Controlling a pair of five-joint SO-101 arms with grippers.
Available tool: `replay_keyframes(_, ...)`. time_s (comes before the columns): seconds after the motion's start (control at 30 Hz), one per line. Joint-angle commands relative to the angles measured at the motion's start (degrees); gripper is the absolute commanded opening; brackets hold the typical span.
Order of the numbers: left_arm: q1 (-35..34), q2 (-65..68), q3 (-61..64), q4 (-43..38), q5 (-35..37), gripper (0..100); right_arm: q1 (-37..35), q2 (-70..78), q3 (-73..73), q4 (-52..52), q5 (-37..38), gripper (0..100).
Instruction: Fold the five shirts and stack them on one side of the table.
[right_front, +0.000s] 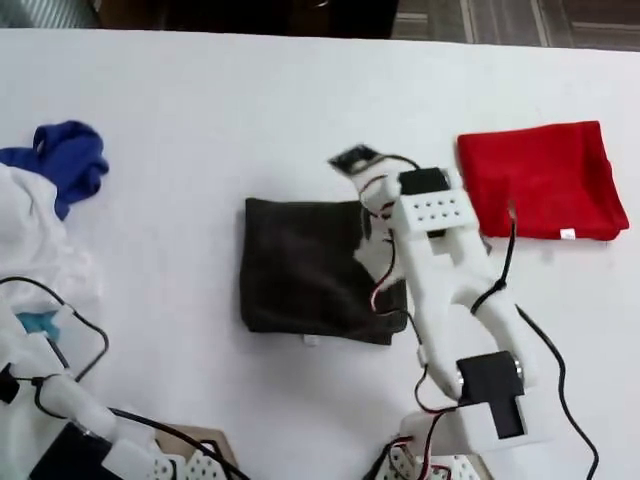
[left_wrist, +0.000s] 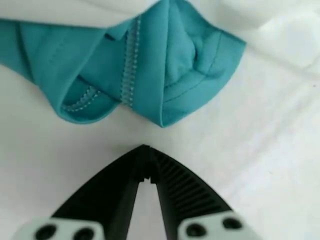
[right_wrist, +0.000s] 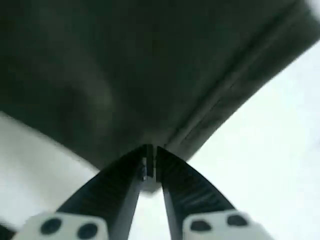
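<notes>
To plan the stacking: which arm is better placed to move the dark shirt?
Right. The right gripper sits at the dark shirt's edge, near the red shirt; the left gripper is away by the teal shirt.

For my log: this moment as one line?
red shirt: folded, right side | black shirt: folded, centre | right hand: shut at black shirt's edge | left hand: shut, by teal shirt

You had wide bare table (right_front: 250, 90) along far side: open lane for either gripper. Gap between black shirt (right_front: 300, 265) and red shirt (right_front: 540, 180) was blocked by right arm (right_front: 440, 260), which lay over black shirt's edge. Left arm's side was crowded: white cloth pile (right_front: 30, 235), blue shirt (right_front: 65, 160) at its far edge, loose cable (right_front: 95, 345) beside. Strip between pile and black shirt was free. Left gripper (left_wrist: 145, 167) had teal shirt (left_wrist: 150, 65) close ahead.
</notes>
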Motion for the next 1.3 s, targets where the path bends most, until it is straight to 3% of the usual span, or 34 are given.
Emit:
replay_keyframes(0.0,-1.4,-0.9,-0.1,-1.5,0.4,3,1.0,-0.1,-2.1,-10.5,-6.9,3.2)
replay_keyframes(0.1,-1.4,-0.9,-0.1,-1.5,0.4,3,3.0,0.0,-2.2,-13.6,-11.5,14.9)
replay_keyframes(0.2,-1.4,-0.9,-0.1,-1.5,0.4,3,4.9,0.0,-2.2,-15.5,-11.5,24.3)
replay_keyframes(0.43,-1.4,-0.9,-0.1,-1.5,0.4,3,6.0,0.5,-6.0,-17.1,-8.7,19.1)
replay_keyframes(0.6,-1.4,-1.0,0.0,-1.5,0.4,3,5.1,9.9,-12.9,-16.4,-8.7,19.1)
replay_keyframes(1.0,-1.4,-1.0,0.0,-1.5,0.4,3,5.5,30.2,-36.3,-0.1,-8.9,18.3)
replay_keyframes(1.17,-1.4,-1.0,0.0,-1.5,0.4,3,5.6,31.5,-39.5,1.1,-8.8,0.9)
replay_keyframes(1.27,-1.4,-1.0,0.0,-1.5,0.4,3,6.3,31.4,-39.5,1.1,-8.7,2.0)
